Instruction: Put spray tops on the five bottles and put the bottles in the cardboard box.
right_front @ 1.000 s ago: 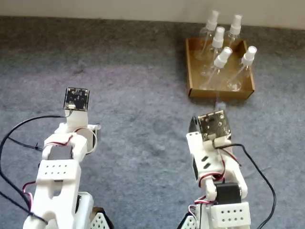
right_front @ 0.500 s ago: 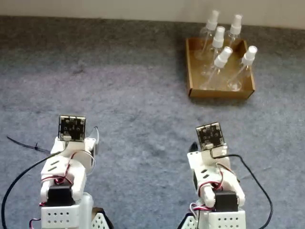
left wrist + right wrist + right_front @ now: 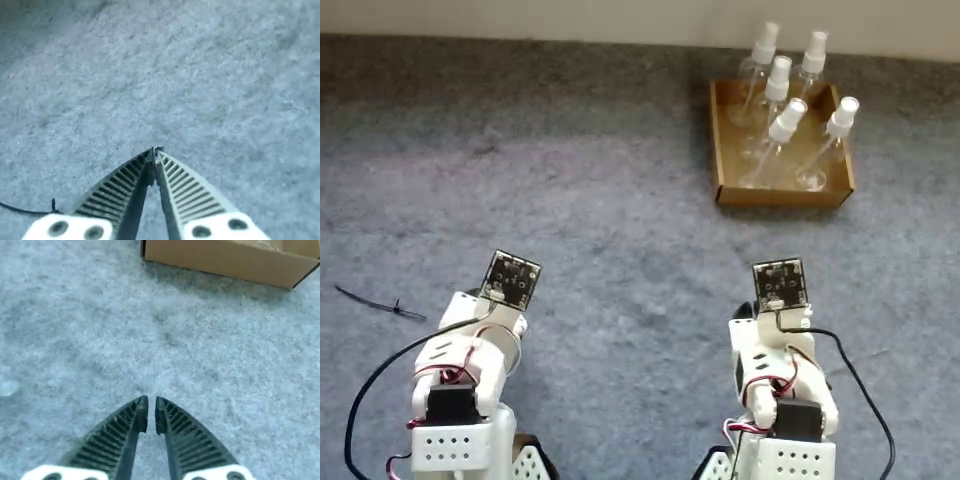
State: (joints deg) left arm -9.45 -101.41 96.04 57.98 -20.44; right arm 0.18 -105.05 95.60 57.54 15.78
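Since 1 s ago both arms have pulled back twd the near edge of the worktop (image 3: 620, 200). The left arm (image 3: 470, 350) retreated furthest and has swung a bit inward; the right arm (image 3: 775, 360) drew back less. Box and bottles haven't shifted.

Left hand (image 3: 153, 151): fingers fully closed, ribbed pads pressed together and tips touching. It grips nothing and sits over bare grey fabric, w/ no task item near it. Can't tell if the tips touch the cover.

Right hand (image 3: 151, 402): as good as closed, w/ just a thin slit btwn the tips and nothing in it. It sits over the cover and points twd the cardboard box (image 3: 225, 260), well apart from it.

The cardboard box (image 3: 780, 195) sits near the far edge, right of centre and ahead of the right arm. All five bottles (image 3: 752, 80) stand in it, clear plastic, each w/ a white spray top (image 3: 788, 118) on. Two are at the back, one is mid, and two are nearer the front wall; the front pair look tilted.

A black cable tie (image 3: 380, 302) lies flat near the left edge, beside the left arm and not touching it.
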